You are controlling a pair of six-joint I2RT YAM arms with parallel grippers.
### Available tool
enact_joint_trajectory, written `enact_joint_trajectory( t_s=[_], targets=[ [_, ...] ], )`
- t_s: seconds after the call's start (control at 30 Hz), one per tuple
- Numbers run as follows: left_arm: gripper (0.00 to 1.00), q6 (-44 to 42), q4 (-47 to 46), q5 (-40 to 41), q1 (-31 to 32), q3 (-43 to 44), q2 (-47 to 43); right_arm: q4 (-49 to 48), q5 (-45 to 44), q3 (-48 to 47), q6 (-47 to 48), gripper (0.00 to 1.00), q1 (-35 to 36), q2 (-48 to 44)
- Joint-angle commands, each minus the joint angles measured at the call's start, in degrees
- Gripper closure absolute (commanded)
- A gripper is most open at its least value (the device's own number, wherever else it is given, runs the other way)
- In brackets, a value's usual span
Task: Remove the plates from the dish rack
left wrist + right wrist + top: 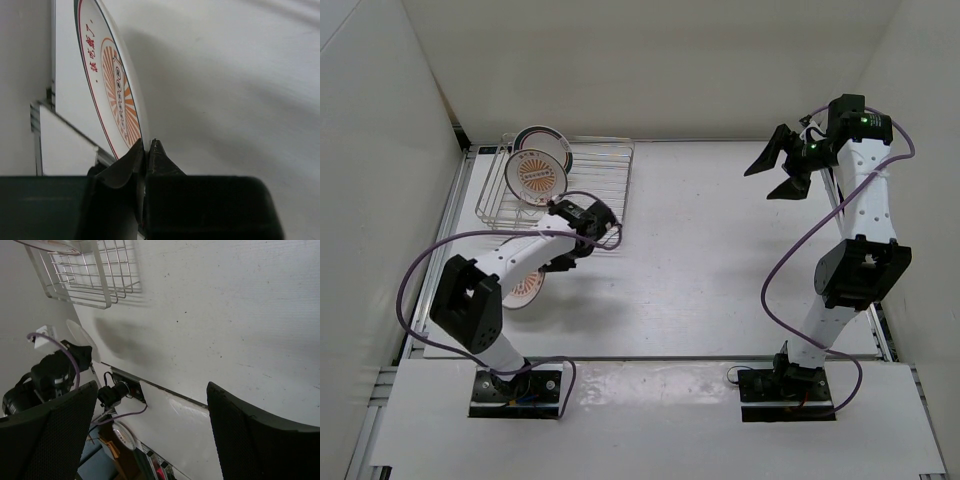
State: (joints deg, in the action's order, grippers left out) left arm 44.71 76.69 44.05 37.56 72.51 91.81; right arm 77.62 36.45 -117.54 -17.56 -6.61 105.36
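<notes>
Left claw point(148, 147), nearly shut, pinches the rim of the sunburst plate point(112, 85), edge-on over the table point(700, 260) just near of the dish rack point(605, 170); best tilt it flat and lower before releasing.

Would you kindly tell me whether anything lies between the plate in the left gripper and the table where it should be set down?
Nothing visible does. The left gripper pinches the plate by its rim, and the table right beside it shows only bare surface.
</notes>
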Motion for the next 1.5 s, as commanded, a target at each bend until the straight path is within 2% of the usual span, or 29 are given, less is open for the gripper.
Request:
enact_joint_trajectory(
  t_s=[0.0, 0.13, 0.3, 0.33, 0.5, 0.57, 0.93, 1.03, 1.07, 1.17, 1.27, 1.4, 1.43, 1.47],
  targets=[
    [0.96, 5.48, 14.46, -5.18, -5.12, -5.78, -1.63, 7.37, 1.44, -0.33, 0.51, 0.1, 0.11, -1.39],
    [0.9, -2.05, 3.86, -9.58, -8.82, -11.24, -1.72, 7.45, 0.91, -0.33, 0.69, 0.1, 0.02, -1.48],
    [0.81, -2.79, 2.5, -11.09, -10.57, -13.71, 2.66, 7.37, 0.82, -0.68, 0.69, 0.1, -0.15, -1.39],
    [0.71, -2.7, 2.68, -11.09, -10.75, -13.62, 3.28, 7.37, 0.73, -0.85, 0.6, 0.1, -0.16, -1.3],
    [0.48, -4.19, 0.31, -11.44, -11.89, -13.1, 4.17, 7.63, 0.56, -1.9, 0.95, 0.1, -0.16, -0.51],
    [0.42, -4.01, 0.39, -11.71, -12.68, -12.05, 4.6, 7.98, 0.64, -2.26, 1.12, 0.1, -0.16, -0.25],
    [0.26, -3.84, 2.59, -12.93, -17.52, -2.21, 4.43, 8.6, 0.73, -4.45, 1.04, 0.1, -0.68, 1.6],
    [0.18, -4.1, 2.42, -14.25, -20.32, -0.36, 3.55, 8.6, 0.73, -4.54, 0.86, 0.1, -0.86, 1.78],
    [0.11, -3.84, 2.42, -15.39, -21.03, 0.95, 3.29, 8.6, 0.64, -4.37, 0.95, 0.1, -0.95, 1.95],
    [0.0, -2.53, 4.78, -19.79, -24.29, 6.56, 2.33, 8.77, 0.56, -4.46, 0.17, 0.1, -1.21, 1.95],
    [0.0, -1.73, 4.18, -23.39, -27.61, 14.2, 0.23, 8.77, 0.29, -4.19, 0.86, 0.1, -1.56, 1.69],
    [0.0, 0.54, -4.07, -33.38, -34.04, 17.83, -3.12, 8.69, 0.64, -4.19, 0.51, 0.1, -1.65, 2.04],
    [0.0, 2.12, -11.4, -36.99, -35.09, 17.75, -3.74, 8.68, 0.64, -4.19, 0.69, 0.1, -1.65, 2.04],
    [0.0, 3.36, -14.25, -38.76, -39.02, 16.8, -5.48, 8.6, 0.82, -4.19, 0.25, 0.1, -1.65, 2.13]
  ],
)
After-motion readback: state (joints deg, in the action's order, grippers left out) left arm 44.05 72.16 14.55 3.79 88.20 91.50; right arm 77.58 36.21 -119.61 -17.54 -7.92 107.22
